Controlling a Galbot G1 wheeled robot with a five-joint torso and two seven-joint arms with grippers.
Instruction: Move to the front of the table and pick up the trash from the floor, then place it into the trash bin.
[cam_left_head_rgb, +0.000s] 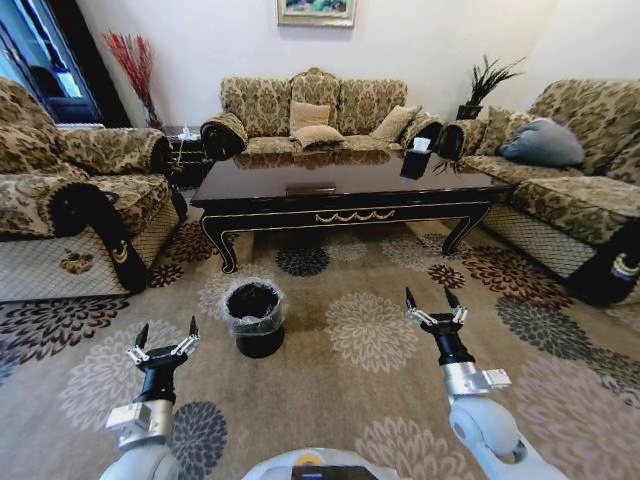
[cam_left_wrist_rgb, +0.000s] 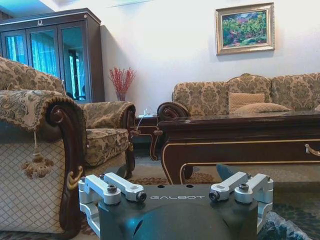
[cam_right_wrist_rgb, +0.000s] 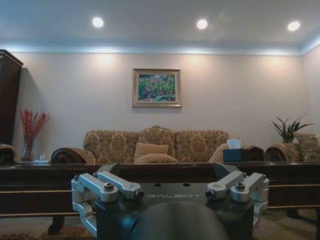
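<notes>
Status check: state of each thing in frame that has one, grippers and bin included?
Left gripper: jaws open, empty, held above the carpet.
Right gripper: jaws open, empty, held above the carpet.
Trash bin: upright on the carpet, bag folded over its rim.
Table: standing beyond the bin, a dark tissue box on top.

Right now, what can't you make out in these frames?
- Inside of the trash bin: head view, too dark to tell what's in it.
- Floor under the table: head view, in shadow.
- Left gripper and right gripper fingertips: wrist views, tips cut off behind the mounts.
</notes>
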